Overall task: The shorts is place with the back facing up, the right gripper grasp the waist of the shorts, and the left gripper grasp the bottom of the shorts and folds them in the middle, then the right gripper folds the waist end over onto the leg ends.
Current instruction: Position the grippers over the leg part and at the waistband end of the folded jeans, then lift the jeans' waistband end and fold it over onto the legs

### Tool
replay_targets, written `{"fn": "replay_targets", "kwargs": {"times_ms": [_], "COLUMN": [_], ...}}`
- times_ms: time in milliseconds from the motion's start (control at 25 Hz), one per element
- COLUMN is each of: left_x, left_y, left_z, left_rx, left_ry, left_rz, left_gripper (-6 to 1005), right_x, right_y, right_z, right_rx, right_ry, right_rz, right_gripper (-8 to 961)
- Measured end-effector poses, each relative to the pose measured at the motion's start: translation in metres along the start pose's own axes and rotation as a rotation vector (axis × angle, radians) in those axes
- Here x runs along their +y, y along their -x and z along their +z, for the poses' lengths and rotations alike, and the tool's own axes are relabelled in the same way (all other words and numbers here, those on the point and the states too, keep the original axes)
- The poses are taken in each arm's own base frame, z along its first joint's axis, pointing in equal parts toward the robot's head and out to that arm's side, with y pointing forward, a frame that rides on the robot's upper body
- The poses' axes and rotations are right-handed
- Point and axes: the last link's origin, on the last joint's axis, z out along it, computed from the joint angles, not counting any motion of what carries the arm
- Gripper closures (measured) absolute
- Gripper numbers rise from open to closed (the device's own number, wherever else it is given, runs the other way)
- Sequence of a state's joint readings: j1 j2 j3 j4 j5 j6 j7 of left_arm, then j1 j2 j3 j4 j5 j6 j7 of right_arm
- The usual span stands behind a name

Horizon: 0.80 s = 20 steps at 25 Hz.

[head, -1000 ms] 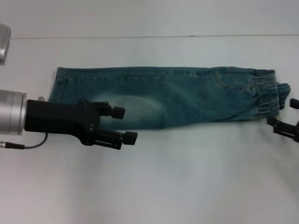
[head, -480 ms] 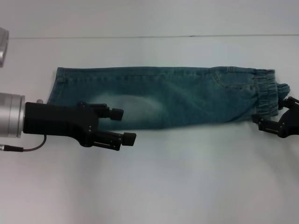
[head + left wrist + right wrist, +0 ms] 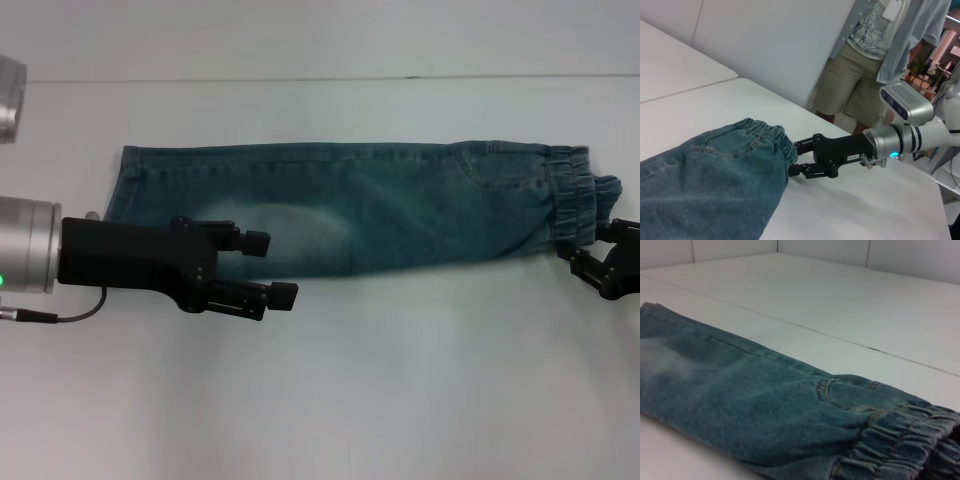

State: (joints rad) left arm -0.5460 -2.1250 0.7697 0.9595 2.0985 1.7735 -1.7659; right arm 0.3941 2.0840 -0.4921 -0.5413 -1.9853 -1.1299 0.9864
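The blue faded denim shorts [image 3: 380,210] lie folded lengthwise across the table, leg ends [image 3: 122,185] to the left and ruffled waist [image 3: 572,200] to the right. A back pocket seam shows beside the waist [image 3: 900,440]. My left gripper [image 3: 270,268] is open at the shorts' near edge by the pale patch, one finger over the denim and the other over bare table. My right gripper [image 3: 796,157] is open at the waist's near corner [image 3: 782,150], with its fingertips right against the ruffle. In the head view the right gripper [image 3: 592,255] sits at the picture's right edge.
The white table [image 3: 400,400] extends wide on the near side of the shorts. A seam line [image 3: 300,78] crosses the table behind them. A person in khaki shorts [image 3: 860,85] stands beyond the table's far end, behind the right arm.
The right gripper came in toward the waist's near corner, then eased back slightly to the right. The left gripper has barely moved. The shorts have not moved.
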Motion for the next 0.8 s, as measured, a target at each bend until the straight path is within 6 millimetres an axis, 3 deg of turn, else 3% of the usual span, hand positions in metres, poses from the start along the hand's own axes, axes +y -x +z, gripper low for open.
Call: {"fn": "replay_targets", "kwargs": {"times_ms": [240,480,800], "left_x": [-0.001,-0.001,-0.009], "left_y": [0.0,0.002,-0.002], "left_z": [0.004,0.005,0.018], "left_rx": [0.004,0.011,0.08], "left_ry": [-0.006,-0.011,-0.074], "left_rz": [-0.001,-0.007,-0.02], "left_gripper": [155,165,179], "right_x": [0.001,0.002,0.003], "right_y": [0.001,0.003,0.008], "right_z": [0.001,0.003,-0.007], "right_rx": [-0.001,-0.005,-0.048], "right_ry": [0.009,0.016,0.036], "right_rz": [-0.033,-0.067,-0.074], "right_gripper": [552,741,805]}}
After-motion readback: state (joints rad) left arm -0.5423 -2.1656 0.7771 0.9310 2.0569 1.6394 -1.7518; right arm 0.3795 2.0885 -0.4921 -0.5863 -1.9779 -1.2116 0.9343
